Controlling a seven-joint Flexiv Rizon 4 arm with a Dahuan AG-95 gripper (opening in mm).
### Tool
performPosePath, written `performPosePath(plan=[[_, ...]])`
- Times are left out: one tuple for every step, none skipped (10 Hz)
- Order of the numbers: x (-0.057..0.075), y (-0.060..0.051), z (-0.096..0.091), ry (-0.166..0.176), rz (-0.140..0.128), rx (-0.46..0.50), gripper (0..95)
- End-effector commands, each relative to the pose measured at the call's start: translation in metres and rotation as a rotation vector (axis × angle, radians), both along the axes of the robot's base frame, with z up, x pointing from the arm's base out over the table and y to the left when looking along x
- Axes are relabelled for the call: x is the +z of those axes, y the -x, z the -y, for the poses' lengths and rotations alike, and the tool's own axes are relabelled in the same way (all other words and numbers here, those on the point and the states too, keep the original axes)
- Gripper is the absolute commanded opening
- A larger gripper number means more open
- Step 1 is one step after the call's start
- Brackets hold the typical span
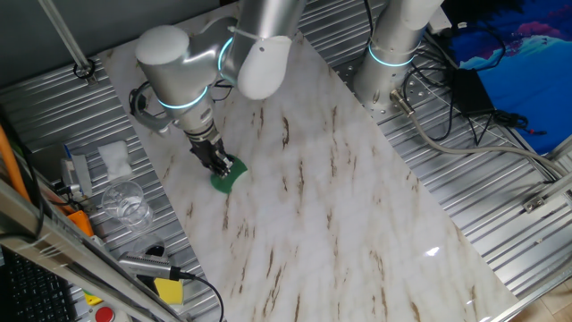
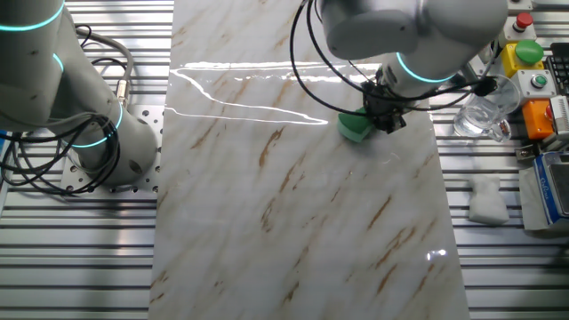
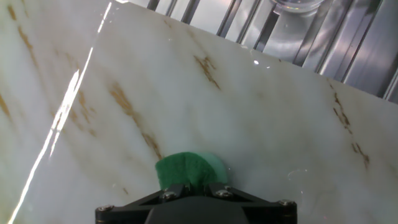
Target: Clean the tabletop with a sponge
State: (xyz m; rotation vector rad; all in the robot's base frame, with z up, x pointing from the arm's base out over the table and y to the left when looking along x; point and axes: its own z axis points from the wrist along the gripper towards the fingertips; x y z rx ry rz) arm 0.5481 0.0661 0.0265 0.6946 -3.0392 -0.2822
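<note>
The tabletop [image 1: 340, 197] is a large white marble-look slab with brown streaks; it also shows in the other fixed view [image 2: 293, 204] and the hand view [image 3: 261, 112]. The green sponge [image 1: 230, 176] rests on the slab near its left edge. My gripper [image 1: 220, 165] is shut on the sponge and presses it against the slab. In the other fixed view the sponge [image 2: 354, 126] pokes out left of the gripper [image 2: 380, 119]. In the hand view the sponge [image 3: 189, 170] sticks out from between the black fingers [image 3: 171, 194] at the bottom edge.
Ribbed metal surface [image 1: 500, 188] surrounds the slab. A clear glass [image 1: 125, 202], a white crumpled tissue [image 1: 114, 157] and a yellow block [image 1: 167, 290] lie left of the slab. A second arm's base [image 1: 393, 63] stands at the far right, with cables [image 1: 465, 125] beside it.
</note>
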Motion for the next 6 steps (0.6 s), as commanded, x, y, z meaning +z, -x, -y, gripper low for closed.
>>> performPosePath(plan=[[0.0012,0.0004,-0.0001,-0.002,-0.006,-0.001,0.0],[0.0012,0.0004,-0.0001,-0.002,-0.006,-0.007,0.0],[0.0012,0.0004,-0.0001,-0.002,-0.007,-0.008,0.0],[0.0012,0.0004,-0.0001,-0.006,-0.008,-0.01,0.0],[0.0012,0.0004,-0.0001,-0.041,-0.011,-0.023,0.0],[0.0012,0.0004,-0.0001,-0.054,-0.013,-0.044,0.0]])
